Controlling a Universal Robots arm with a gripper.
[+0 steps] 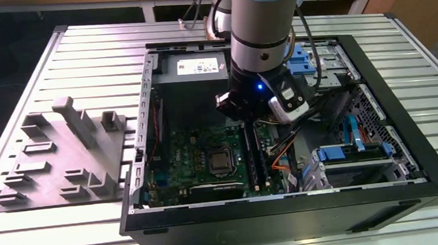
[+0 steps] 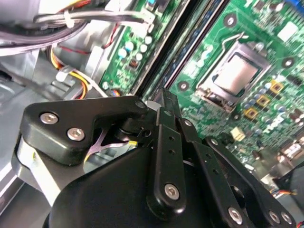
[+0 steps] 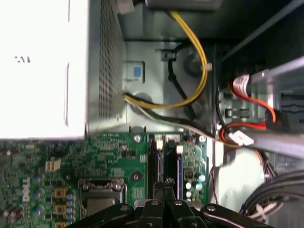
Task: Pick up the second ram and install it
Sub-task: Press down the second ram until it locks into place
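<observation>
The open PC case (image 1: 148,133) is lying on the slatted table (image 1: 49,227), and the arm (image 1: 262,21) is reaching straight down into it over the green motherboard (image 1: 198,153). The gripper (image 3: 164,186) is sitting right above the memory slots (image 3: 164,161), jaws looking pinched narrow, nearly together. The second ram (image 1: 252,155) seems to be the dark strip standing edge-up in a slot, directly below the jaws, long axis running along the slots. Can't tell if it's clamped

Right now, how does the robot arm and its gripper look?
The arm is a silver-grey tube with black joint rings, a small blue light and a white module near the wrist. The gripper is matt black, built of flat linkage bars fastened with silver screws.
</observation>
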